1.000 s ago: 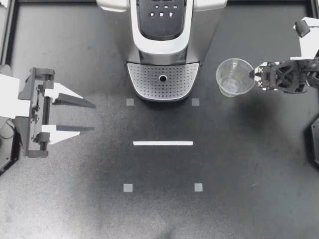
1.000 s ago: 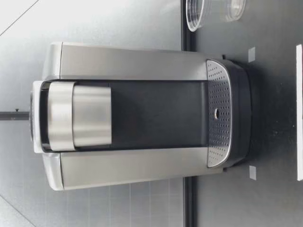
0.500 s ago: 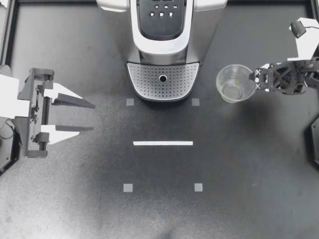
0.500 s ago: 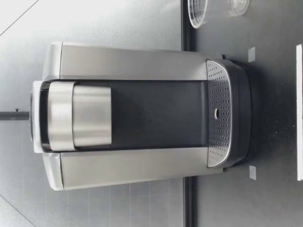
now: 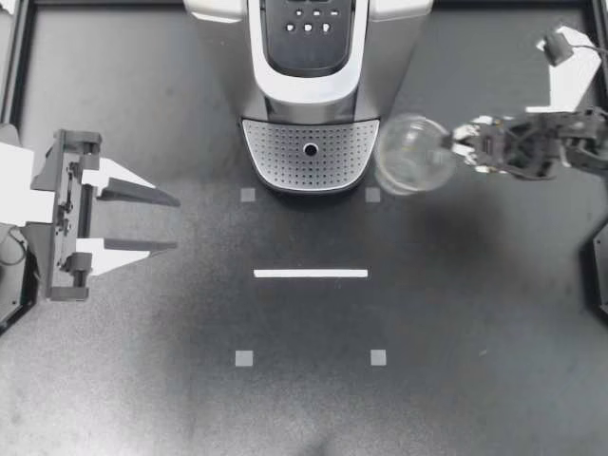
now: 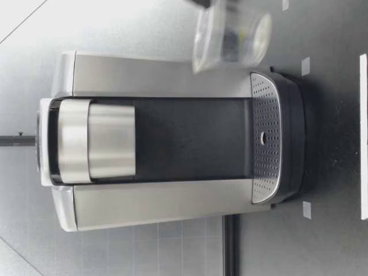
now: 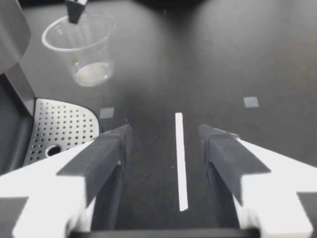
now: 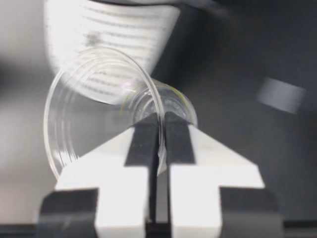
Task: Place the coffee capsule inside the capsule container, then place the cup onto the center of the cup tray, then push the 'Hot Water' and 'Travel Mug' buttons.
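A clear plastic cup [image 5: 414, 154] hangs above the table just right of the coffee machine's perforated cup tray [image 5: 311, 152]. My right gripper [image 5: 452, 148] is shut on the cup's rim [image 8: 157, 134], one finger inside and one outside the wall. The low view shows the cup [image 6: 232, 38] lifted off the table, beside the machine's front. The left wrist view shows the cup [image 7: 81, 48] beyond the tray [image 7: 59, 130]. My left gripper [image 5: 177, 223] stands open at the table's left with nothing between its fingers. No coffee capsule is visible. The machine's buttons [image 5: 309, 21] sit on its top panel.
The coffee machine [image 5: 309, 71] stands at the back centre. A white tape line [image 5: 311, 274] and several small grey squares [image 5: 244, 358] mark the dark table in front of it. A black frame [image 5: 13, 66] edges the table.
My right gripper has closed on the cup's rim, lifted it off the table and carried it left toward the cup tray. The left arm has not moved.
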